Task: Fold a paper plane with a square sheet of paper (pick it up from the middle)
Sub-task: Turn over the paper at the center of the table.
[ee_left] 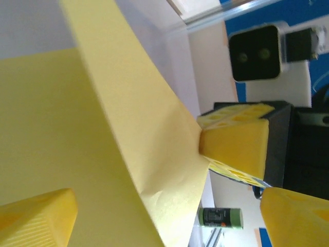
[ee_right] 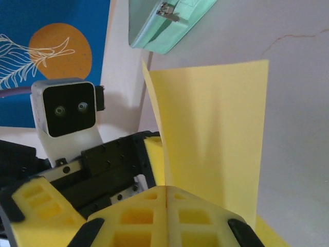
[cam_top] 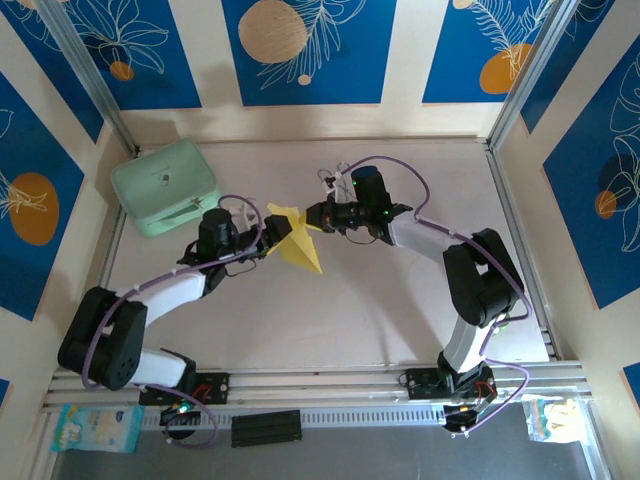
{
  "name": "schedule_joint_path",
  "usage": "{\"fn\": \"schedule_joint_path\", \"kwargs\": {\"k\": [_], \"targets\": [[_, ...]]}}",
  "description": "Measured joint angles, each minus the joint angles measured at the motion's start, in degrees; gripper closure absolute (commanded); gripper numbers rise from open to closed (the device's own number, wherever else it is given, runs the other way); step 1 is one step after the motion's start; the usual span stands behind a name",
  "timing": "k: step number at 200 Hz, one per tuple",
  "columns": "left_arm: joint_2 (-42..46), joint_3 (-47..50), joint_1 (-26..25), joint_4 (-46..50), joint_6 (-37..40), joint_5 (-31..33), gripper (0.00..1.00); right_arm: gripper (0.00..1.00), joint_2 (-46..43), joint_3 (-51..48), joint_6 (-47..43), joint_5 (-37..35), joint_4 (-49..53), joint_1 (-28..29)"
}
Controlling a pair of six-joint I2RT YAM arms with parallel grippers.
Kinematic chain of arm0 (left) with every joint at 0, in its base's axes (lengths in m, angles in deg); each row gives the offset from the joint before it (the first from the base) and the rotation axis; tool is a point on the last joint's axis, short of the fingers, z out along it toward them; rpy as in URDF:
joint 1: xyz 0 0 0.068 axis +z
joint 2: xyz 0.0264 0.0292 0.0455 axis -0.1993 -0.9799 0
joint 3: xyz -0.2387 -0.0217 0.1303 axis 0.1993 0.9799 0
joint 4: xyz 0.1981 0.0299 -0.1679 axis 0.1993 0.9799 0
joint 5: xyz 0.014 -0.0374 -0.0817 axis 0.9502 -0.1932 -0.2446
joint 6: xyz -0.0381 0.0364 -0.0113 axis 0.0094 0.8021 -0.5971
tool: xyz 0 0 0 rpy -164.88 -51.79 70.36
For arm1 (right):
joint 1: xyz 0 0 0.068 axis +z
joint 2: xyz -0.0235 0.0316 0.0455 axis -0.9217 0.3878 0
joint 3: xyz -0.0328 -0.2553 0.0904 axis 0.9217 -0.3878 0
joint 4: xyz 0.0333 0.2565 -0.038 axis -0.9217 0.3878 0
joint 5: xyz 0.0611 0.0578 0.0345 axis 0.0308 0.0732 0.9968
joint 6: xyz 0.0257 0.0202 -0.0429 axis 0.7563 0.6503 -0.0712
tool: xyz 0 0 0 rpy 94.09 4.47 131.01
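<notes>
The square sheet of paper [cam_top: 294,240], yellow and folded into a creased wedge, hangs above the table between my two grippers, its point aimed at the near right. My right gripper [cam_top: 314,218] is shut on the paper's upper edge; in the right wrist view its fingers [ee_right: 167,189] meet on the sheet [ee_right: 216,128]. My left gripper [cam_top: 262,234] is at the paper's left side. In the left wrist view its fingertips [ee_left: 38,218] stand wide apart, open, with the sheet [ee_left: 77,144] running between them untouched.
A mint-green case [cam_top: 165,187] lies at the back left of the table, close behind the left gripper. A small green bottle [ee_left: 220,217] lies far off. Metal rails border the table on both sides and along the near edge.
</notes>
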Motion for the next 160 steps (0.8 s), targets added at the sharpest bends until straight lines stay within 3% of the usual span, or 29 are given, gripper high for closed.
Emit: {"fn": "schedule_joint_path", "kwargs": {"k": [75, 160], "targets": [[-5.3, -0.7, -2.6, -8.3, -1.8, -5.0, 0.38, 0.98, -0.2, -2.6, 8.1, 3.8, -5.9, -1.3], [-5.3, -0.9, -2.7, -10.3, -2.6, -4.7, 0.63, 0.97, -0.5, -4.2, 10.5, 4.4, -8.6, -2.1]]}}
